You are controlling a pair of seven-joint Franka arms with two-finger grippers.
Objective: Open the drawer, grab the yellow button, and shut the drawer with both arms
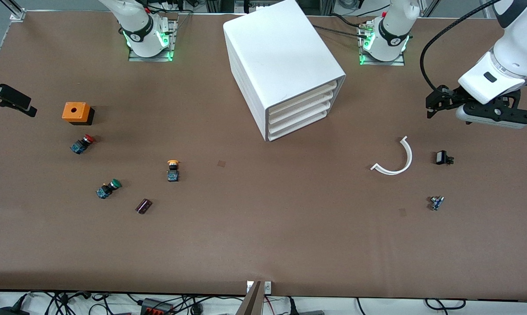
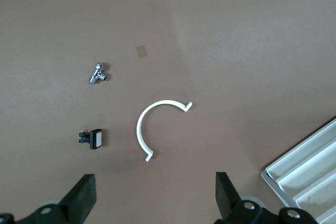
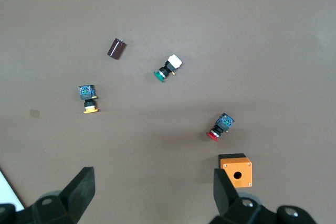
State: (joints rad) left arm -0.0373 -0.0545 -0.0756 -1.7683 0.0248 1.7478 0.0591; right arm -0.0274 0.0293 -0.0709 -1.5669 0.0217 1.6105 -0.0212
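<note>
The white cabinet (image 1: 281, 52) stands at the middle of the table near the arms' bases. Its top drawer (image 1: 303, 97) is closed, flush with the three below. The button (image 1: 173, 169), with a yellow-orange cap on a black-and-blue body, lies on the table nearer the front camera than the cabinet, toward the right arm's end; it also shows in the right wrist view (image 3: 88, 99). My right gripper (image 1: 9, 105) (image 3: 153, 192) hangs open and empty over that end, beside an orange box. My left gripper (image 1: 434, 103) (image 2: 156, 198) hangs open and empty over the left arm's end of the table.
An orange box (image 1: 76, 112), a red-capped button (image 1: 82, 144), a green-capped button (image 1: 108, 188) and a dark cylinder (image 1: 143, 206) lie around the yellow one. Under the left gripper lie a white curved strip (image 1: 397, 158), a small black switch (image 1: 443, 157) and a metal part (image 1: 437, 202).
</note>
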